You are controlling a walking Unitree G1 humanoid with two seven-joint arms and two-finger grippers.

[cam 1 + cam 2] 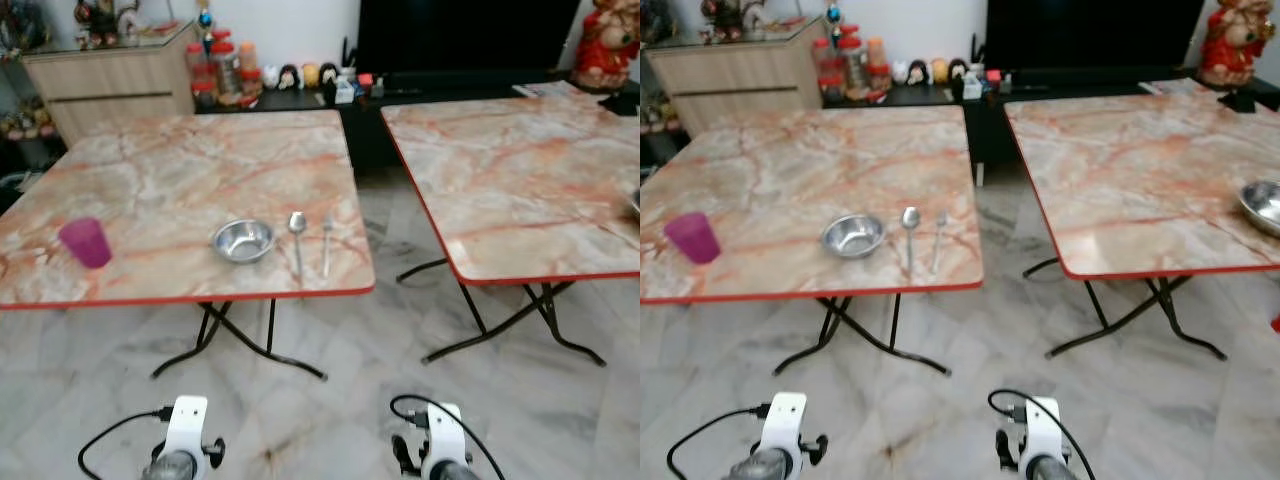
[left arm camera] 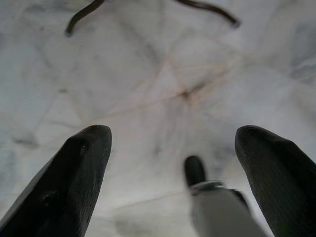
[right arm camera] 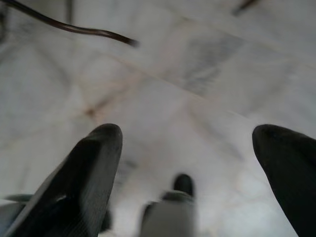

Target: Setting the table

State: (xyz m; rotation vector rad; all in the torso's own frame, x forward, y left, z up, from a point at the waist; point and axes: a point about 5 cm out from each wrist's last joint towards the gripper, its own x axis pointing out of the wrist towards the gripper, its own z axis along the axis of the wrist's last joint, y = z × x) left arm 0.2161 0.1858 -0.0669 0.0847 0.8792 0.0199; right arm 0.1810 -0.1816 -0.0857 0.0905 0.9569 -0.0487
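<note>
Bowl (image 1: 243,240), spoon (image 1: 297,240) and fork (image 1: 326,245) lie in a row near the front edge of the left surface (image 1: 180,170), toward its front right corner; a purple cup (image 1: 86,242) stands near the front left corner. My right eye view adds a second bowl (image 1: 1263,205) at the right edge of the other surface (image 1: 1140,160). My left gripper (image 2: 173,148) hangs over the marble floor (image 2: 148,74), fingers spread wide. My right gripper (image 3: 187,148) hangs likewise, fingers wide, holding nothing.

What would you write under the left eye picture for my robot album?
A pink cup, steel bowl, spoon and fork wait on the marble table.
</note>
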